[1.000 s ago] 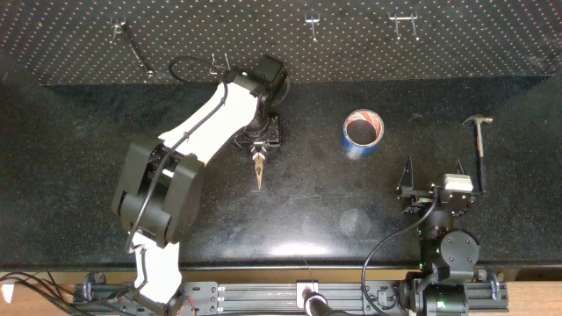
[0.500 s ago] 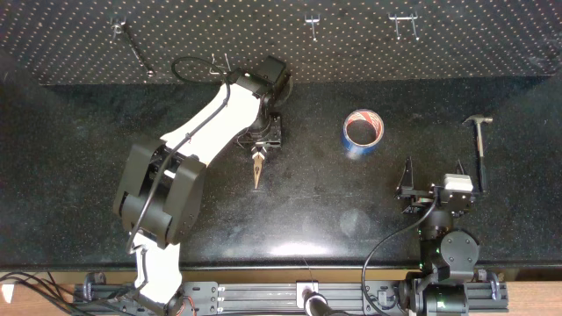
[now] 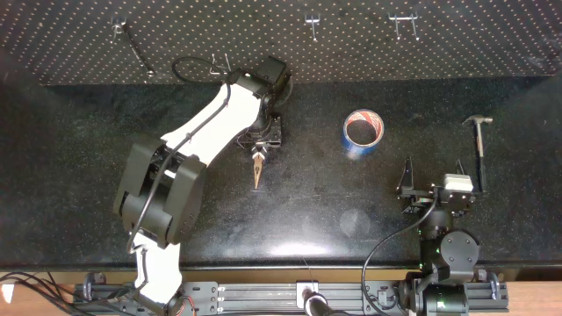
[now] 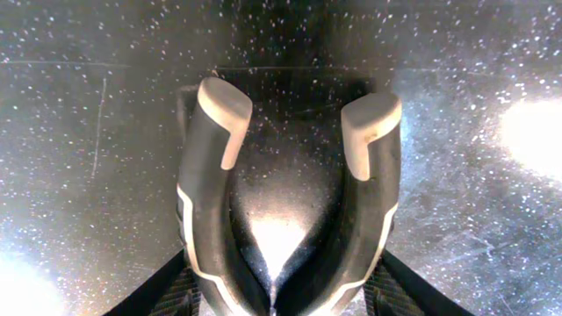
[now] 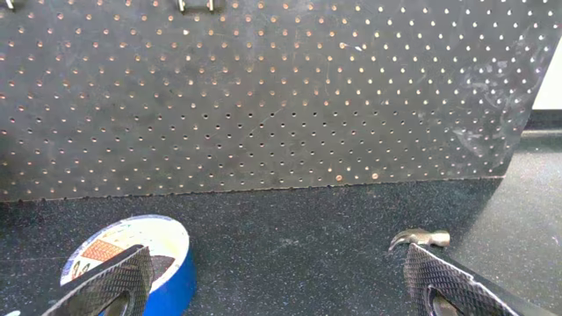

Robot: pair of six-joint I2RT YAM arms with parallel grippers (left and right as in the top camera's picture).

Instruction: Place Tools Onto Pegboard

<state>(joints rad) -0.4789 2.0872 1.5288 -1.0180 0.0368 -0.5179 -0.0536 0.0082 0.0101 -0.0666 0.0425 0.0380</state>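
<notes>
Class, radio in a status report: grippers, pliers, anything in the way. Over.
Left gripper shut on pliers, on table. Right gripper open. Tape, hammer well aside.

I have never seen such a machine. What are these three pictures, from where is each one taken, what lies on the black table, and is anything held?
These are two robot arms, each ending in a two-finger gripper. One picture looks down from above. The other two come from small cameras on the arms' wrists.

On the black table lie pliers, a blue roll of tape and a hammer. Behind it stands a pegboard with hooks, where a slim tool already hangs.

The left gripper is down at the pliers' handles, which its wrist camera shows very close. I cannot tell whether it grips them. The right gripper is open and holds nothing. It faces the tape and the hammer.
</notes>
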